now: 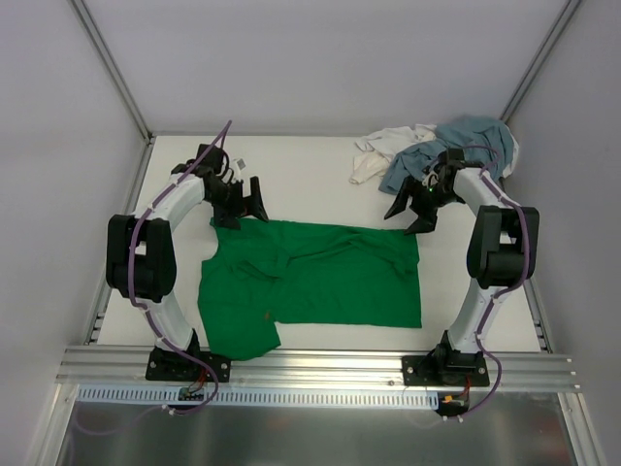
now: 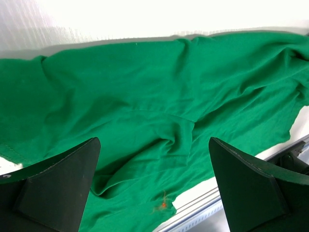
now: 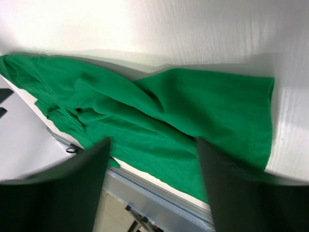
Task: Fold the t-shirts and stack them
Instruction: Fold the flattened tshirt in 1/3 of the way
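The bright green t-shirt (image 1: 320, 277) lies spread and wrinkled on the white table, with one sleeve hanging toward the front left. It fills the left wrist view (image 2: 145, 92) and shows in the right wrist view (image 3: 193, 111). My left gripper (image 1: 244, 206) hovers over the shirt's far left corner, open (image 2: 153, 145), nothing between its fingers. Above the far right corner my right gripper (image 1: 411, 214) has its blurred fingers apart (image 3: 153, 142) and holds nothing. The white t-shirt (image 1: 380, 150) and the grey-blue t-shirt (image 1: 471, 141) lie crumpled together at the back right.
A metal rail (image 1: 310, 364) runs along the table's near edge, where both arm bases are bolted. Grey enclosure walls close in the left, right and back. The heap of two shirts sits just behind the right arm's wrist.
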`<action>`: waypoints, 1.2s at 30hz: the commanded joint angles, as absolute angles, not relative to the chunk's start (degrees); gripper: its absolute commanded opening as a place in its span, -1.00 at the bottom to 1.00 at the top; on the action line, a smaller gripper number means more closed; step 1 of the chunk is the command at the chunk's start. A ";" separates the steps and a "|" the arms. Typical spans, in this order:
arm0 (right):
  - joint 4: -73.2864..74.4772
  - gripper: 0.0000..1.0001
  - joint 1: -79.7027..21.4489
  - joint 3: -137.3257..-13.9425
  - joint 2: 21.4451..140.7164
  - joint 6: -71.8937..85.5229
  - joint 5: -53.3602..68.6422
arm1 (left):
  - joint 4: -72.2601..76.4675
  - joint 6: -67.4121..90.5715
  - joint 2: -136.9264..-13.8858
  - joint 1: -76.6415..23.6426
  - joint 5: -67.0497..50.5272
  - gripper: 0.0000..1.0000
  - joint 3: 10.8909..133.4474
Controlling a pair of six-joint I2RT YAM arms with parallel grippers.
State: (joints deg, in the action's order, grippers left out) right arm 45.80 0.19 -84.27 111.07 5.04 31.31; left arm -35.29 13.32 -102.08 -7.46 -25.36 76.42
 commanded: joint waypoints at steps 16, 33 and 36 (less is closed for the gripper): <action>44.65 0.95 0.26 -77.87 111.27 3.60 29.27 | -39.64 13.09 -105.64 -8.61 -26.11 0.97 76.99; 40.78 0.98 0.26 -80.15 118.03 5.10 29.53 | -34.81 17.31 -111.35 -8.88 -15.65 0.97 77.34; 39.91 0.99 0.26 -82.25 119.35 5.80 29.53 | -35.16 17.31 -113.55 -8.88 -14.07 0.97 79.27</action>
